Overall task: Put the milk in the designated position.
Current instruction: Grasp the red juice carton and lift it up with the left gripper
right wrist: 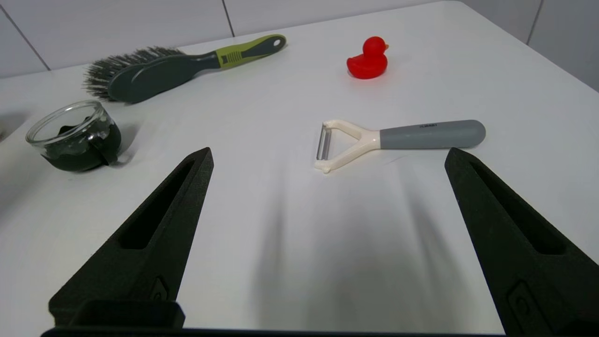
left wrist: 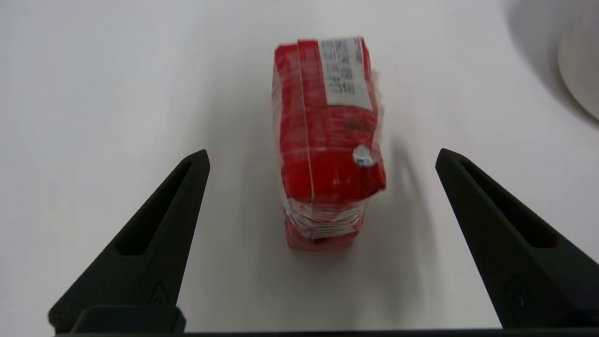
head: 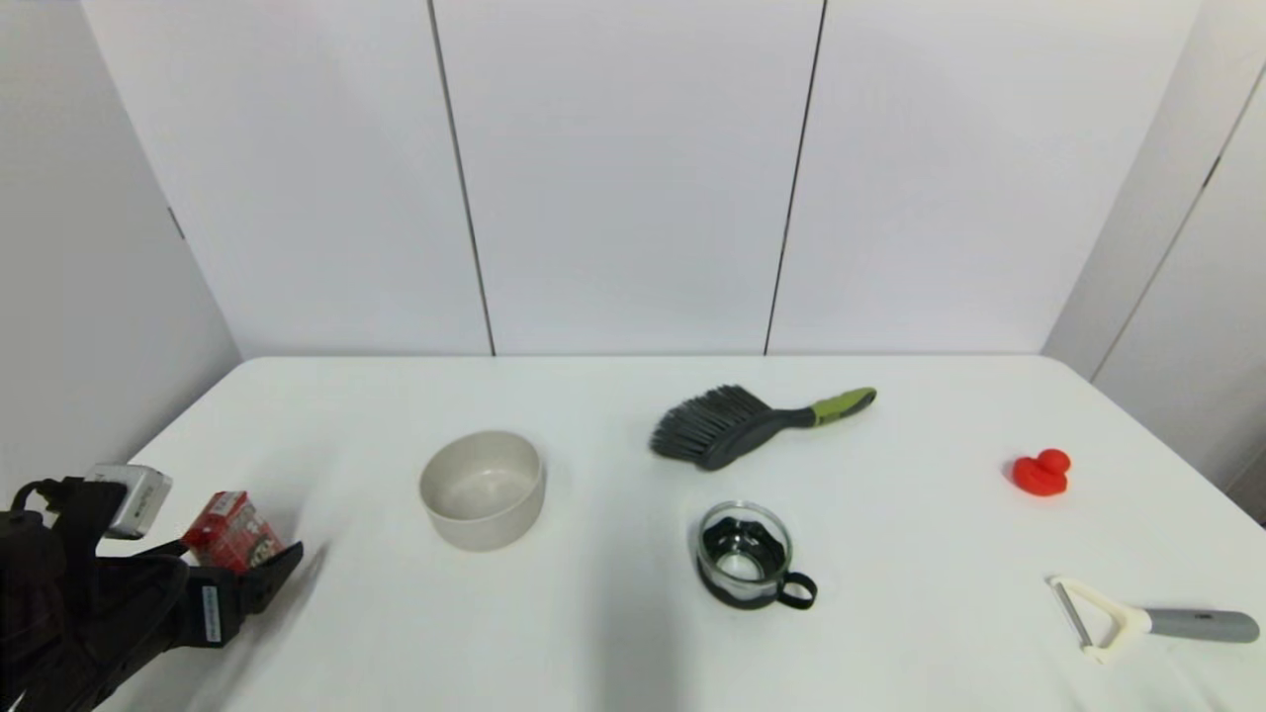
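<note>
The milk (head: 229,529), a small red carton with a white label on top, stands on the white table (head: 613,633) near its left edge. My left gripper (head: 252,556) is low beside it, open. In the left wrist view the milk (left wrist: 327,140) sits between the two spread fingers of the left gripper (left wrist: 323,157), touching neither. No mark on the tabletop shows the designated position. The right gripper (right wrist: 327,152) is open and empty low over the table's right side, out of the head view.
A beige bowl (head: 483,488) stands right of the milk. Farther right are a glass cup with a black handle (head: 744,554), a dark brush with a green handle (head: 752,425), a red rubber duck (head: 1041,473) and a peeler (head: 1147,618).
</note>
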You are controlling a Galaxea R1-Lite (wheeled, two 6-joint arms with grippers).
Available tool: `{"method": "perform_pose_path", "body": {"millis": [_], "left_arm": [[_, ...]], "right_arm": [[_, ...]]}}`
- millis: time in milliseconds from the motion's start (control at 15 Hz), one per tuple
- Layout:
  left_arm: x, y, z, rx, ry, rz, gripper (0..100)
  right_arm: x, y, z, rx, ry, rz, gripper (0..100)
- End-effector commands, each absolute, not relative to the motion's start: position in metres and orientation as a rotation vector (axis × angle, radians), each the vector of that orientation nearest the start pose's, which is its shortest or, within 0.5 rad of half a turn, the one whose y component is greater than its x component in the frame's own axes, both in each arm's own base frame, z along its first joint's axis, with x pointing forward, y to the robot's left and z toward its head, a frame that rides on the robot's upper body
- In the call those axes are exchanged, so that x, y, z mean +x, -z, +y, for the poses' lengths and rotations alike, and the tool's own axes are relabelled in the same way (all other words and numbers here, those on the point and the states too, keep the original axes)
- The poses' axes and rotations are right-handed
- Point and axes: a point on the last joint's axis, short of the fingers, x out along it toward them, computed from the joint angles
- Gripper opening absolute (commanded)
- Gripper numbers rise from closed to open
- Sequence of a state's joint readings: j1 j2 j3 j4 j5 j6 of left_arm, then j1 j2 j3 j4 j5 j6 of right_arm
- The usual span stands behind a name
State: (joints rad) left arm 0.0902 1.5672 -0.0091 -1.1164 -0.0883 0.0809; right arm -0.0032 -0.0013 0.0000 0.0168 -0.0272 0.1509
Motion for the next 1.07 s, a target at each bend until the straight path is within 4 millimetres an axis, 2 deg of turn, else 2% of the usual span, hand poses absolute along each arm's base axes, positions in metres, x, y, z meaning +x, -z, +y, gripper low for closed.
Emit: {"method": "perform_pose_path", "body": {"millis": [67,133,200,1067], "left_arm": [[0.1712,-0.0804,0.0135,0.040,0.017,0.449,100],[0.1713,-0.0801,0.0135,0.039,0.017,0.450,100],[0.1717,-0.0793,0.0136,0.039,0.017,0.455,0],[0.1704,-0.0850,0.0134,0.043,0.018,0.424,0]], "right_arm": [[-0.0228,-0.0738,-0.0006,0.152,0.032,0.015,100],[-0.0228,-0.0738,-0.0006,0.152,0.032,0.015,100],[-0.0228,-0.0738,-0.0006,0.152,0.032,0.015,100],[-0.0228,-0.0738,-0.0006,0.152,0.032,0.015,100]]}}
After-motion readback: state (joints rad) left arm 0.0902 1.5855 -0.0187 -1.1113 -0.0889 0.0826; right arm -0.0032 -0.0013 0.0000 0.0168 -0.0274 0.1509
